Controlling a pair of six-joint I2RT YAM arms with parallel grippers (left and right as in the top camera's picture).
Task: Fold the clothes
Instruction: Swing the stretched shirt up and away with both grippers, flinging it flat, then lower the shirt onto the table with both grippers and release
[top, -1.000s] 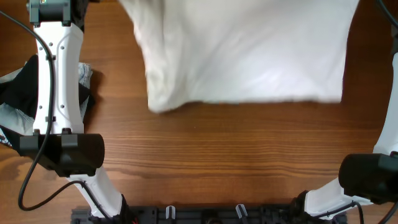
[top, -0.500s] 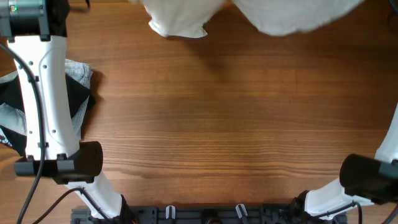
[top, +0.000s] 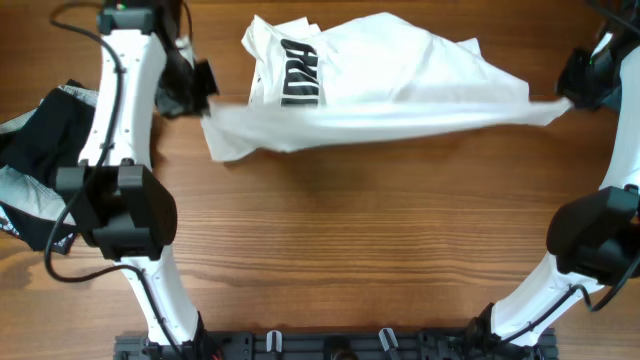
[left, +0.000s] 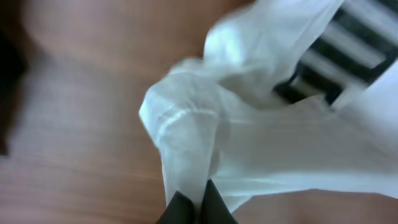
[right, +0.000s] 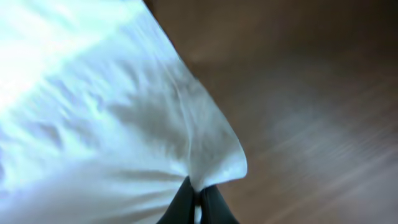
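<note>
The clothes, one large white shirt with a black striped print, hang stretched in a band across the far half of the table. My left gripper pinches the shirt's left end and my right gripper pinches its right end. In the left wrist view the black fingertips are shut on a bunched fold of white shirt, with the print at upper right. The right wrist view shows my right gripper shut on a corner of the shirt above the wood.
A black folded garment lies at the table's left edge, with a pale grey one partly under it, both behind the left arm. Bare wooden table spreads in front of the shirt. The arm bases stand at the near edge.
The shirt, almost out of view at the far edge half a second ago, has come back toward the near side and now spans between the grippers with its print showing. Both arms swung inward.
</note>
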